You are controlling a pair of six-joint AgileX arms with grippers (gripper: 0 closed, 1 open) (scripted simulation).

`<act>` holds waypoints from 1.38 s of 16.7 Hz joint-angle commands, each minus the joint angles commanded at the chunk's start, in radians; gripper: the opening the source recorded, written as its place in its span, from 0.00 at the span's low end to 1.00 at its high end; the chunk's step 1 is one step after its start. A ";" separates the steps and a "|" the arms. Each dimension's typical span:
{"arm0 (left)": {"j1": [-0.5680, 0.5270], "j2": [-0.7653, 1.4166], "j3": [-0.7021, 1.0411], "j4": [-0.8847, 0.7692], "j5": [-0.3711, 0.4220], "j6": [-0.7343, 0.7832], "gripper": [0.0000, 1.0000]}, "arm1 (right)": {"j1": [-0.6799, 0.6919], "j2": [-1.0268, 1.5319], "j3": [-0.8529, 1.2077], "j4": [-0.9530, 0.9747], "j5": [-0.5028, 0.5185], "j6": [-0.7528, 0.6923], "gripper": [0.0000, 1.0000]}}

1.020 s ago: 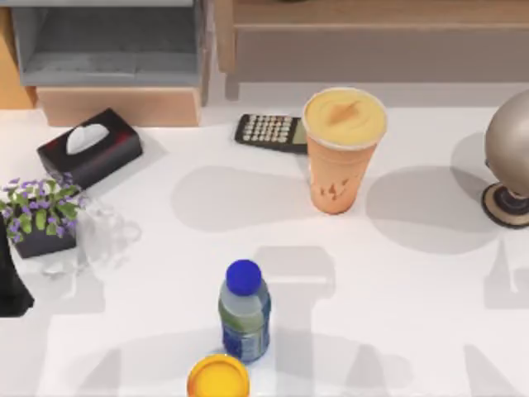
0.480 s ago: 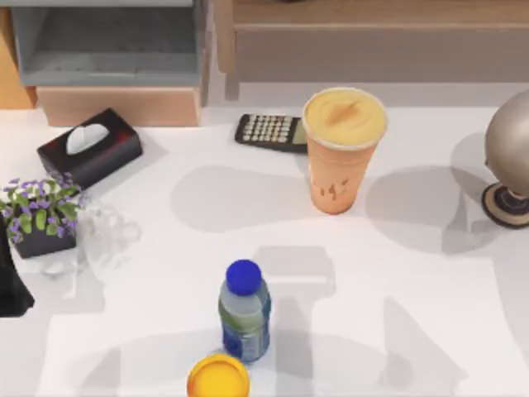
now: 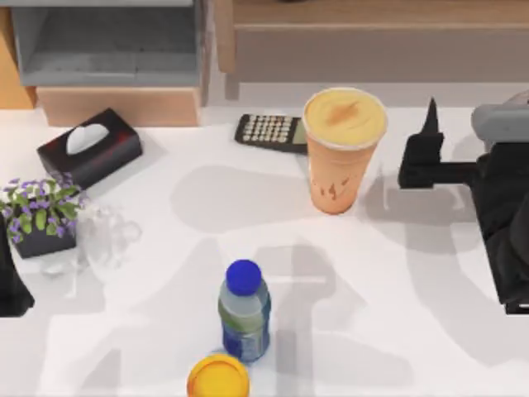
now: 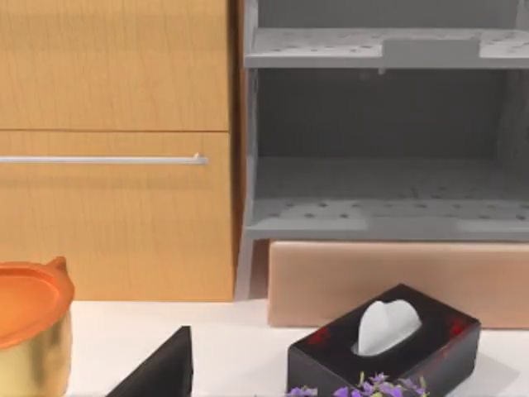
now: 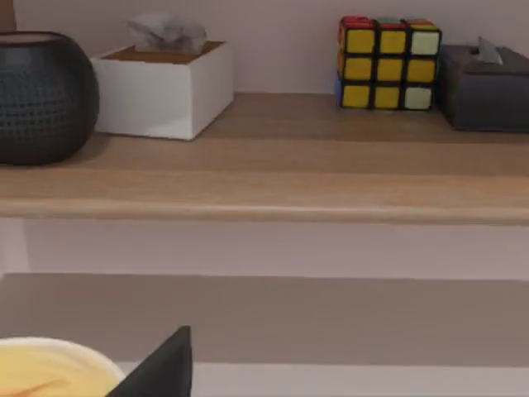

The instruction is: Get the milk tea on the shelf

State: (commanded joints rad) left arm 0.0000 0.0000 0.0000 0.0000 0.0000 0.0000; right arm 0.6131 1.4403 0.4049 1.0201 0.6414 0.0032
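Observation:
The milk tea, a tall orange-tan cup with a creamy top, stands upright on the white table in front of the shelf. My right gripper hangs just right of the cup, apart from it and open. In the right wrist view one dark finger shows beside the cup's top, with the shelf board beyond. My left arm is parked at the table's left edge, and its finger sits well off centre, so that gripper is open.
A calculator lies left of the cup. A blue-capped bottle and a yellow lid stand near the front. A tissue box, a flower pot and a grey cubby box are at the left. On the board stands a colour cube.
My right arm has come in from the right edge and now covers the grey round object there. The cup and everything else stay put.

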 joint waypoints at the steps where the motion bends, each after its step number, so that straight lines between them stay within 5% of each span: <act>1: 0.000 0.000 0.000 0.000 0.000 0.000 1.00 | 0.038 0.090 0.026 0.064 0.040 0.001 1.00; 12: 0.000 0.000 0.000 0.000 0.000 0.000 1.00 | 0.325 0.767 0.219 0.547 0.338 0.007 1.00; 23: 0.000 0.000 0.000 0.000 0.000 0.000 1.00 | 0.253 0.811 0.316 0.497 0.266 0.004 1.00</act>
State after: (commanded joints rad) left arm 0.0000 0.0000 0.0000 0.0000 0.0000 0.0000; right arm 0.8660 2.2516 0.7213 1.5167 0.9076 0.0072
